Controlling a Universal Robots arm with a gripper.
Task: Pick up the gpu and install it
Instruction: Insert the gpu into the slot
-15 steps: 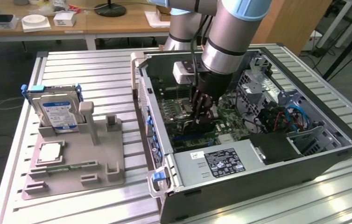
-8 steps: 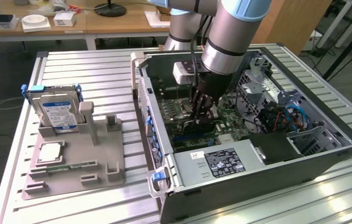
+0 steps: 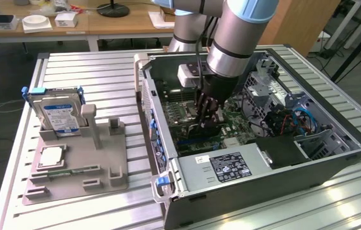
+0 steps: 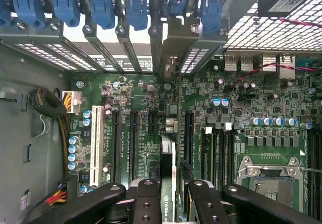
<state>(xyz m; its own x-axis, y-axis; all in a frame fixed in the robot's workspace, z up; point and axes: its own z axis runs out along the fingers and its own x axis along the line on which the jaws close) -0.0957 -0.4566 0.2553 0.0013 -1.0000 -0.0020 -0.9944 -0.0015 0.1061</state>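
Observation:
My gripper [image 3: 206,114] reaches down inside the open computer case [image 3: 264,191], just above the green motherboard [image 3: 190,112]. It is shut on the gpu [image 4: 169,148], a thin dark card that the wrist view shows edge-on between the two black fingers [image 4: 146,201]. The card's pale metal bracket [image 4: 172,53] stands at the case's rear slot openings. Its lower edge sits over the black expansion slots [image 4: 132,143]; I cannot tell whether it is seated in one. In the exterior view the gpu [image 3: 208,127] is a dark sliver under the fingers.
A grey holder tray [image 3: 78,167] lies on the table at the exterior view's left, with a blue-labelled hard drive [image 3: 59,117] upright in it. Inside the case are the power supply [image 3: 226,165], drive cages [image 3: 276,103], a CPU socket [image 4: 269,173] and blue slot clips [image 4: 100,7].

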